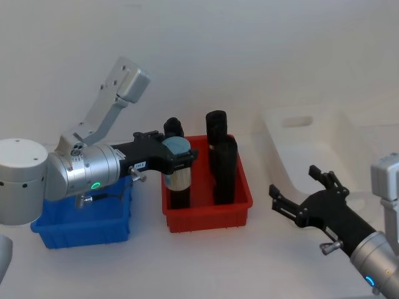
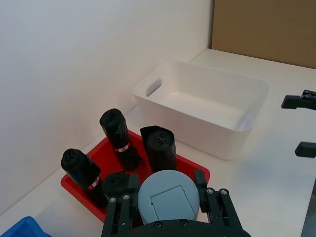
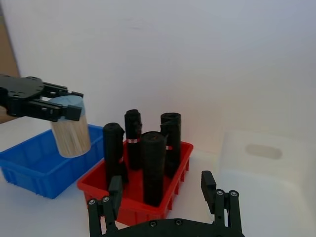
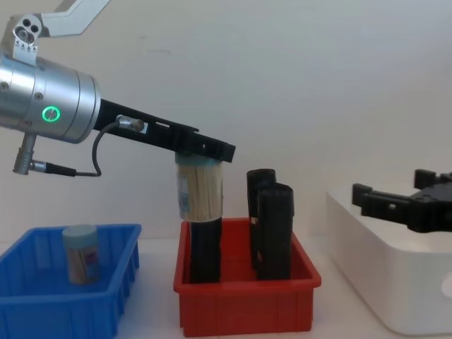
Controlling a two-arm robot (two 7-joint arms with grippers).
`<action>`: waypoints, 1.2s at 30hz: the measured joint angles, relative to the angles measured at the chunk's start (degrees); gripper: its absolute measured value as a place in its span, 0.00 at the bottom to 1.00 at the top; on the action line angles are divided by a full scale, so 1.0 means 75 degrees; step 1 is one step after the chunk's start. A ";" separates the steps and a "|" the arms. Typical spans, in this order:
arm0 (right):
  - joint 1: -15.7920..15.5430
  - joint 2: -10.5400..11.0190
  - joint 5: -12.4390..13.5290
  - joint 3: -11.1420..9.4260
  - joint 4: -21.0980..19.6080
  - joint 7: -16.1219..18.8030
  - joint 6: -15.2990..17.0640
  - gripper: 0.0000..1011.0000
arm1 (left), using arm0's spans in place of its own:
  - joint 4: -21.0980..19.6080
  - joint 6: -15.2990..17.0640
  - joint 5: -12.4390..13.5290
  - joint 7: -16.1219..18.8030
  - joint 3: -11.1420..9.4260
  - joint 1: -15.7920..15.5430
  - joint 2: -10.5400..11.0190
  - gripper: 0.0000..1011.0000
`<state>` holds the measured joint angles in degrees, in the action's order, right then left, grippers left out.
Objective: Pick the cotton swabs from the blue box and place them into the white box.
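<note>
A jar of cotton swabs hangs upright, long axis vertical, over the red bin's left end, its lid clamped in the left jaws. The white box lies right of the bin, where the right jaws hover spread and empty. A second jar stands in the blue box, left of the bin.
</note>
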<state>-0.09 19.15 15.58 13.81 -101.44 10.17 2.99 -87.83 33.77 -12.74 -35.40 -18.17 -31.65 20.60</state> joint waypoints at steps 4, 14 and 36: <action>0.0109 -0.0074 -0.0116 0.0092 0.0025 0.0399 0.0088 0.99 | 0.0003 0.0003 0.0000 -0.0023 -0.0004 -0.0007 -0.0003 0.66; 0.0563 -0.0438 -0.0544 0.0392 0.0356 0.1285 0.0327 0.99 | 0.0004 0.0010 0.0000 -0.0055 -0.0011 -0.0017 -0.0010 0.66; 0.1678 -0.1378 -0.1363 0.0893 0.1659 0.1826 0.0471 0.99 | 0.0004 0.0013 -0.0001 -0.0079 -0.0011 -0.0026 -0.0011 0.66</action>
<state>12.49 8.82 5.36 20.51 -88.99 23.87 6.53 -87.80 33.87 -12.75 -35.99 -18.25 -31.85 20.51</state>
